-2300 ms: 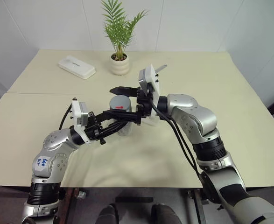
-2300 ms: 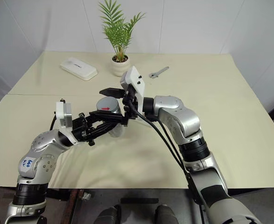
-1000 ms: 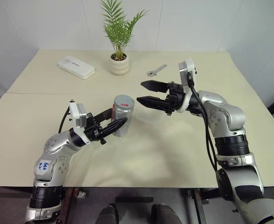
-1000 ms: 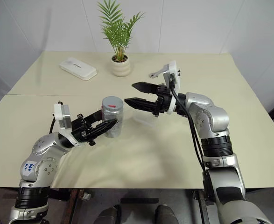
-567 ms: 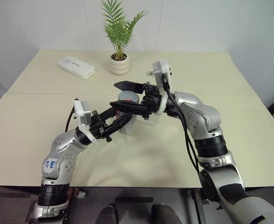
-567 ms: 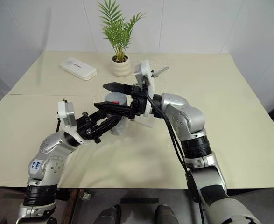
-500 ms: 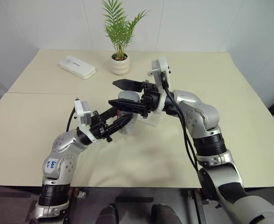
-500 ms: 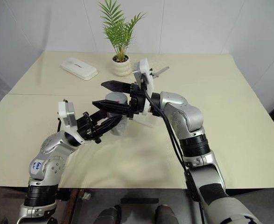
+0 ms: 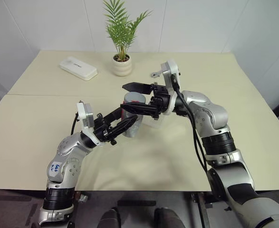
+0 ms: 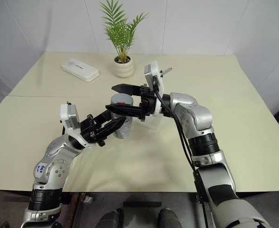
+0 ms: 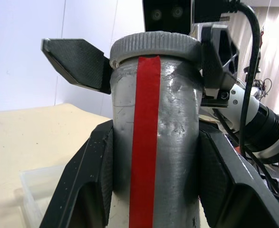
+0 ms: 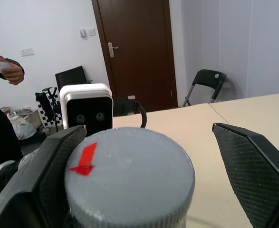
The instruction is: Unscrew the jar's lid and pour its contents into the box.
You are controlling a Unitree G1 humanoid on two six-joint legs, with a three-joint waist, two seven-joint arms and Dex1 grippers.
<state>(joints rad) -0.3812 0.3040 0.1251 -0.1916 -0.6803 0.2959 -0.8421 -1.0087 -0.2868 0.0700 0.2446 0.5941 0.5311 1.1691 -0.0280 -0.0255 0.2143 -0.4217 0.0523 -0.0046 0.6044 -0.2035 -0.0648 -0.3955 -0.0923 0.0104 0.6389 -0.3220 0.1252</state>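
Two spread right gripper (image 9: 130, 98) fingers flank the lid (image 12: 129, 173) (left gripper (image 9: 121, 118) pinching jar (image 11: 154, 142)).

Lid (image 12: 129, 175) flanked by the open right pincer (image 9: 132, 98); clear plastic box on the table nearby.

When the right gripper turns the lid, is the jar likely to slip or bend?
The jar looks rigid, so it probably will not bend. Its smooth round wall might rotate inside the left gripper, which clamps only two sides. The lid has a ribbed edge, likely giving the open right gripper good hold.
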